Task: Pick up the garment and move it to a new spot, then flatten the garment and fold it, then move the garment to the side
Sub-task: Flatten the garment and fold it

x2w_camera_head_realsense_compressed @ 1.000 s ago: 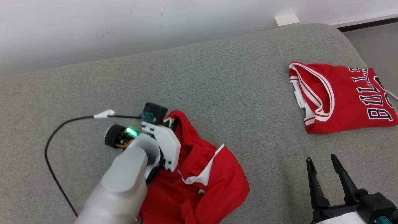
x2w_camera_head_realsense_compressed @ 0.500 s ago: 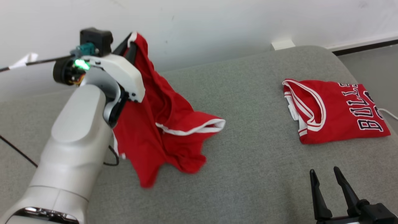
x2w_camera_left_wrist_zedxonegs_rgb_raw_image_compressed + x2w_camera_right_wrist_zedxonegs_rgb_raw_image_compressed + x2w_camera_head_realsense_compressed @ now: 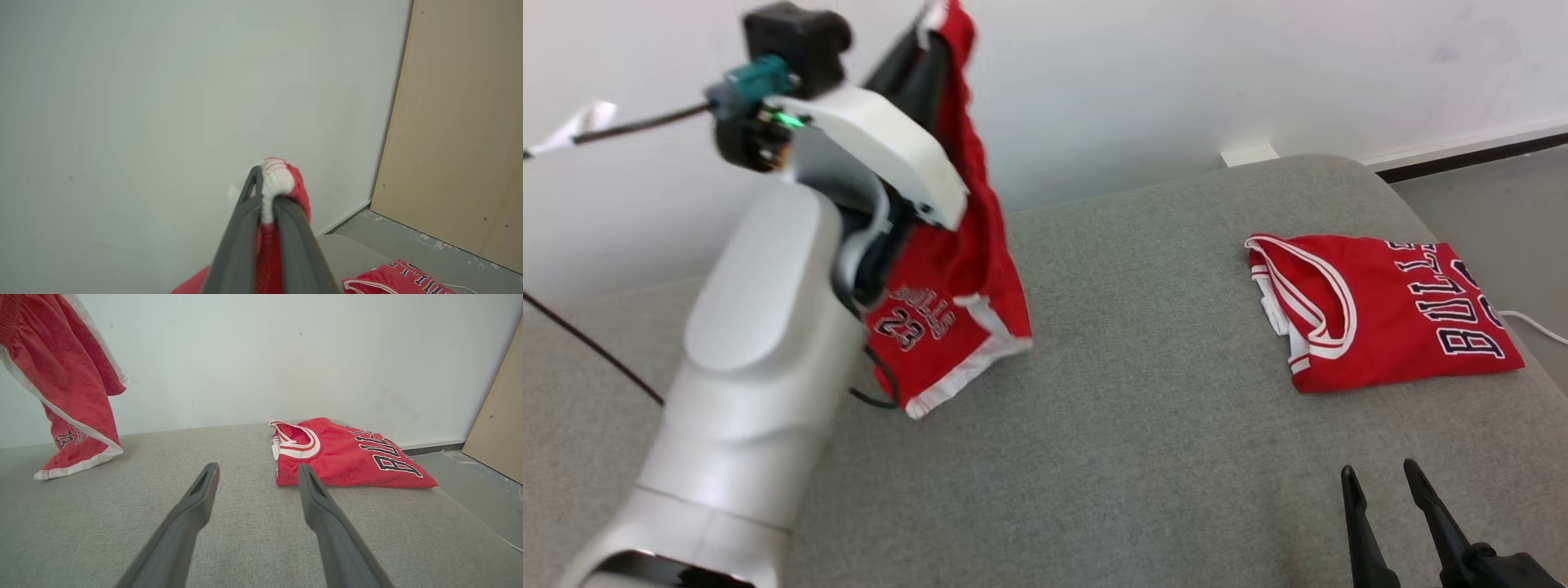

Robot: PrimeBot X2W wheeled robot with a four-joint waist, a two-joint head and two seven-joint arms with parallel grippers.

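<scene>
The garment (image 3: 956, 278) is a pair of red shorts with white trim and a number print. It hangs in the air from my left gripper (image 3: 935, 33), which is raised high at the upper left and shut on its waistband (image 3: 273, 183). Its lowest hem is at the level of the grey cushion (image 3: 1143, 425); whether it touches is unclear. The same shorts (image 3: 69, 396) hang at the left of the right wrist view. My right gripper (image 3: 1380, 482) stands open at the lower right, low over the cushion, with nothing between its fingers (image 3: 200, 494).
A folded red jersey (image 3: 1380, 314) with black lettering lies at the cushion's far right, also in front of my right gripper (image 3: 347, 455). A white wall (image 3: 1176, 73) runs behind the cushion. A dark cable (image 3: 596, 351) trails at the left. Grey floor (image 3: 1494, 188) lies beyond the right edge.
My left gripper has lifted the shorts from a crumpled heap on the cushion high into the air, so they now hang down. The head view has tilted upward. My right gripper stays open.
</scene>
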